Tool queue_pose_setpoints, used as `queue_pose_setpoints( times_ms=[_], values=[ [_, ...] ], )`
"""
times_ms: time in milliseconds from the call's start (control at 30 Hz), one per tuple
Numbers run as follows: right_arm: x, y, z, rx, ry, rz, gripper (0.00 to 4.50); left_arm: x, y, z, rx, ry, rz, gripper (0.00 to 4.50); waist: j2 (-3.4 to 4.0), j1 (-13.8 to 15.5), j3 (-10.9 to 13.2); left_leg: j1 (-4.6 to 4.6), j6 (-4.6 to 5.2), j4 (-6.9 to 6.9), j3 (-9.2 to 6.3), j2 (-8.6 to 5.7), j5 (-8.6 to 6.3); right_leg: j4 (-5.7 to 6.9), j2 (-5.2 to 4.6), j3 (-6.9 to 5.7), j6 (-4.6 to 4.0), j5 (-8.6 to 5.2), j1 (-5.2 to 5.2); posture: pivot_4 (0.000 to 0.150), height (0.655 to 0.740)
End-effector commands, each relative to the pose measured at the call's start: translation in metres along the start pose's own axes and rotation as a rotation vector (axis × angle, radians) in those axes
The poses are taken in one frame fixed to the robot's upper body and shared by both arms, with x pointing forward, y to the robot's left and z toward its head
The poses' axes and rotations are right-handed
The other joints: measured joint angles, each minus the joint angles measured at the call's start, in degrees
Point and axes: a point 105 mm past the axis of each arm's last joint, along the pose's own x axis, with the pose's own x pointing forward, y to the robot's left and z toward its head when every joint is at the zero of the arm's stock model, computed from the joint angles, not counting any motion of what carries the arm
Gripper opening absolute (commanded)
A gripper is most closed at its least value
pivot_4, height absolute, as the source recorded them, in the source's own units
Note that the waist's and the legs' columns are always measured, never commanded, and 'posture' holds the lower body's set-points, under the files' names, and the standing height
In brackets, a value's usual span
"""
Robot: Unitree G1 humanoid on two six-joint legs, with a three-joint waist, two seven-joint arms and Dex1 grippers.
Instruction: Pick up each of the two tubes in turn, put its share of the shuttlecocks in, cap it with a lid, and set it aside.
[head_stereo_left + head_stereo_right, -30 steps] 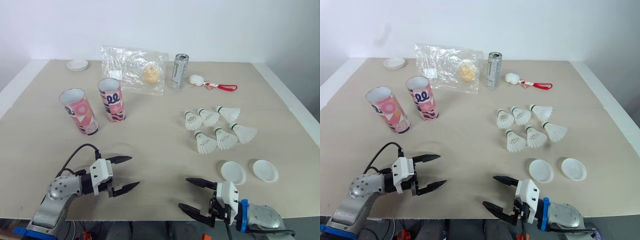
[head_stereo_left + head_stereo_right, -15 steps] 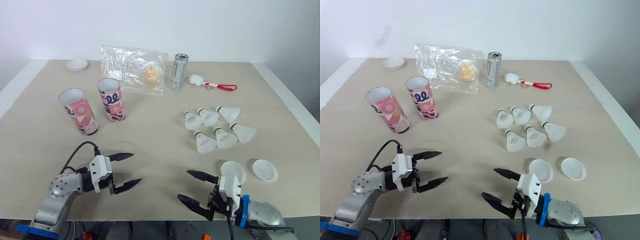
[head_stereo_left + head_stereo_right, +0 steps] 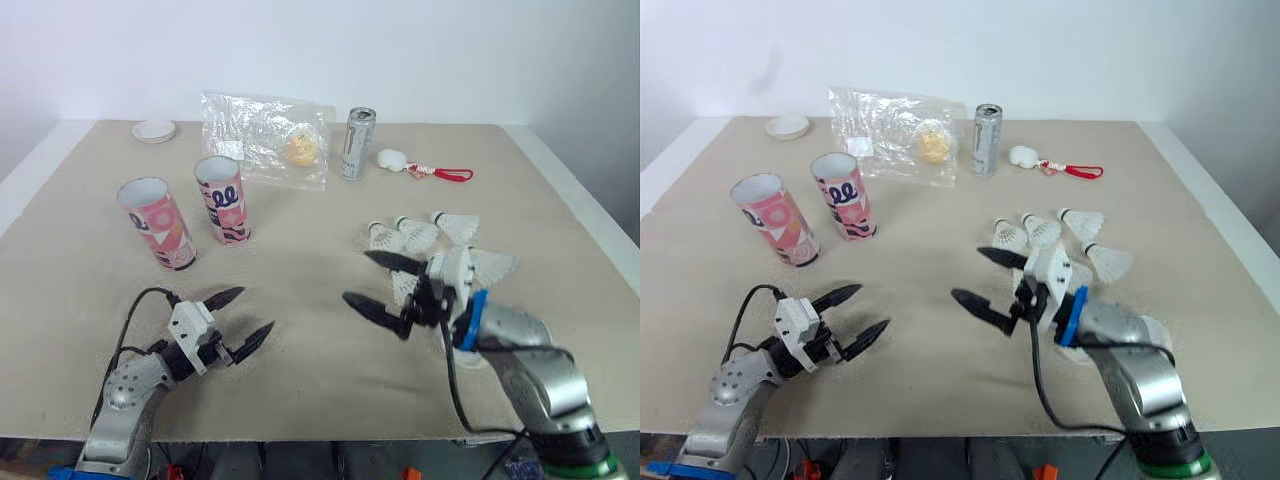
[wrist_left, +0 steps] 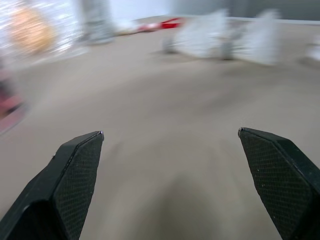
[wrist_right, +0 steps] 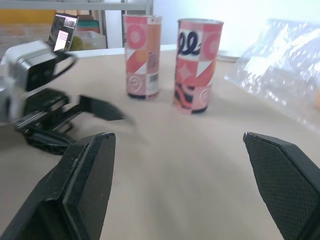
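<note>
While the outer tube (image 3: 158,222) and the inner tube (image 3: 223,198) stand upright and empty, side by side toward the left edge of the surface (image 3: 300,235), I hold the left gripper (image 3: 252,311) low near the front edge, fingers spread, nothing in it. The right gripper (image 3: 357,276) is likewise spread and empty mid-surface, just beside the shuttlecocks (image 3: 440,233). My worry: the tubes stand close together, so a wide reach for one may topple the other, and the right forearm crossing the shuttlecocks may scatter them.
</note>
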Motion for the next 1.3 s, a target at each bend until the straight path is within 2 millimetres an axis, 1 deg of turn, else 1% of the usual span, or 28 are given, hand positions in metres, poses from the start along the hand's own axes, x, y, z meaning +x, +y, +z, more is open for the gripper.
queue_pose_setpoints(
  times_ms=[33,100,167,233,333,500,633,700,800,900,1000,1067,1133,1300],
  values=[
    [0.012,-0.016,0.006,-0.001,0.01,0.052,4.4,0.001,0.014,0.018,0.023,-0.045,0.182,4.5,0.01,-0.13,0.02,0.0,0.0,0.01,0.01,0.0,0.0,0.0,0.0,0.01,0.02,0.0,0.0,0.15,0.74],
    [0.019,-0.023,0.009,0.037,0.008,0.084,4.4,0.001,0.019,0.023,0.037,-0.05,0.267,4.5,0.0,-0.14,0.02,-0.02,0.01,0.05,0.06,-0.01,0.01,-0.01,-0.02,0.05,0.29,0.18,0.0,0.15,0.74],
    [0.025,-0.026,0.008,0.06,0.01,0.132,4.4,-0.001,0.027,0.026,0.04,-0.054,0.371,4.5,0.01,-0.14,0.02,-0.01,0.01,0.05,0.04,-0.01,0.01,-0.01,0.0,0.04,0.35,0.23,0.01,0.15,0.74],
    [0.029,-0.027,0.005,0.056,0.013,0.168,4.4,-0.002,0.036,0.029,0.013,-0.066,0.467,4.5,0.0,-0.12,0.01,-0.01,0.01,0.05,0.0,0.02,0.01,-0.01,0.07,0.03,0.35,0.23,0.02,0.15,0.74],
    [0.037,-0.027,0.002,0.012,0.007,0.217,4.4,-0.01,0.05,0.029,-0.028,-0.074,0.624,4.5,0.01,-0.15,0.02,-0.01,0.01,0.03,-0.02,0.01,0.01,-0.01,0.1,0.05,0.36,0.23,0.02,0.15,0.74],
    [0.043,-0.028,0.003,-0.02,-0.006,0.254,4.4,-0.018,0.058,0.031,-0.023,-0.076,0.723,4.5,0.01,-0.19,0.02,-0.02,0.01,0.03,-0.03,0.01,0.01,-0.01,0.11,0.05,0.37,0.24,0.01,0.15,0.74],
    [0.045,-0.03,0.002,-0.044,0.002,0.272,4.4,-0.022,0.065,0.033,-0.003,-0.083,0.765,4.5,0.01,-0.2,0.02,-0.01,0.0,0.03,-0.02,0.01,0.01,-0.01,0.11,0.04,0.37,0.25,0.02,0.15,0.74],
    [0.047,-0.031,0.003,-0.053,0.001,0.278,4.4,-0.026,0.072,0.034,0.01,-0.086,0.805,4.5,0.01,-0.2,0.02,-0.01,-0.01,0.04,-0.02,0.01,0.01,-0.01,0.11,0.05,0.37,0.26,0.02,0.15,0.74],
    [0.05,-0.032,0.005,-0.053,-0.008,0.279,4.4,-0.03,0.081,0.033,0.007,-0.085,0.853,4.5,0.01,-0.23,0.02,-0.01,-0.01,0.03,-0.03,0.02,0.02,-0.01,0.14,0.04,0.36,0.27,0.0,0.15,0.74],
    [0.051,-0.035,0.004,-0.057,-0.001,0.286,4.4,-0.03,0.089,0.029,0.008,-0.076,0.872,4.5,0.01,-0.24,0.02,-0.01,-0.01,0.03,-0.03,0.03,0.02,-0.01,0.14,0.04,0.35,0.28,0.0,0.15,0.74],
    [0.051,-0.037,0.003,-0.063,0.004,0.288,4.4,-0.028,0.097,0.024,-0.035,-0.07,0.879,4.5,0.01,-0.24,0.02,-0.01,-0.01,0.03,-0.03,0.02,0.02,-0.01,0.14,0.04,0.36,0.28,0.01,0.15,0.74],
    [0.051,-0.038,0.002,-0.07,0.009,0.287,4.4,-0.02,0.102,0.02,-0.061,-0.056,0.84,4.5,0.01,-0.24,0.02,-0.01,-0.01,0.03,-0.03,0.01,0.02,-0.01,0.14,0.04,0.36,0.28,0.01,0.15,0.74],
    [0.052,-0.041,0.002,-0.077,0.01,0.28,4.4,-0.017,0.11,0.018,-0.07,-0.046,0.836,4.5,0.01,-0.24,0.02,-0.02,-0.01,0.03,-0.03,0.02,0.02,-0.01,0.15,0.04,0.36,0.28,-0.01,0.15,0.74],
    [0.053,-0.041,0.001,-0.087,0.017,0.275,4.4,-0.005,0.119,0.014,-0.077,-0.019,0.792,4.5,0.01,-0.26,0.02,-0.03,-0.02,0.01,-0.04,0.02,0.02,-0.02,0.16,0.04,0.37,0.28,-0.01,0.15,0.74]
  ],
)
